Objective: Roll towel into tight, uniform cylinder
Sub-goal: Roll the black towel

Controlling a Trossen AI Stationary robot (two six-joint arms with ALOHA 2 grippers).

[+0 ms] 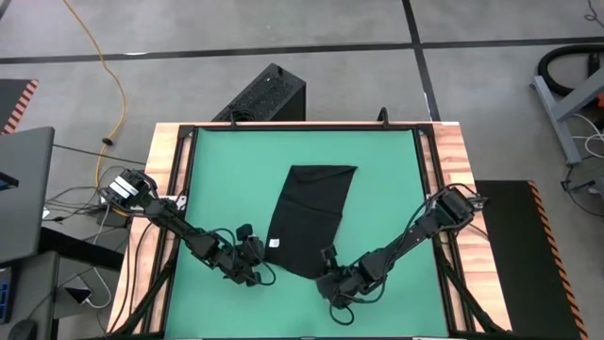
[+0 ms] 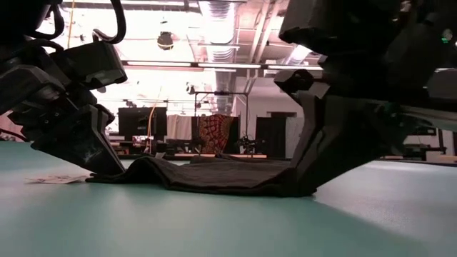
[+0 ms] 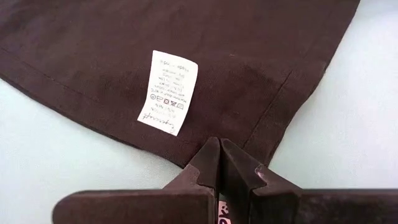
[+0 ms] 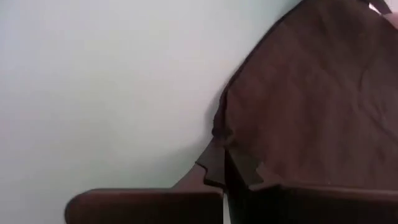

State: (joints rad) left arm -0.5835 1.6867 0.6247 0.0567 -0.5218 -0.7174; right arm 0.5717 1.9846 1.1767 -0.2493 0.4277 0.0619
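Note:
The black towel (image 1: 311,217) lies flat and lengthwise on the green mat (image 1: 217,179), its far end toward the table's far edge. Its small white tag (image 3: 168,92) lies on top near the near-left corner. My left gripper (image 1: 264,266) is shut at the towel's near edge by that corner. My right gripper (image 1: 324,267) is shut at the near-right corner. In the low view the towel (image 2: 207,175) stretches low between the left gripper (image 2: 96,160) and the right gripper (image 2: 307,182). My left gripper has its shut fingertips (image 3: 211,152) on the towel's hemmed near edge (image 3: 205,134), just beside the tag and close to the corner. It comes in low from the near-left. The cloth there lies flat on the mat. How many layers it has, I cannot tell. My right gripper is shut on the towel's near edge at the right corner (image 4: 219,138). The fingers slant in from the near-right. The cloth puckers a little at the fingertips (image 4: 239,167), and the rest lies on the mat.
A wooden frame (image 1: 165,189) borders the mat. A black ribbed box (image 1: 269,94) stands on the floor beyond the table's far edge. Cables and a laptop (image 1: 24,189) lie to the left. Bare mat (image 1: 387,189) lies on both sides of the towel.

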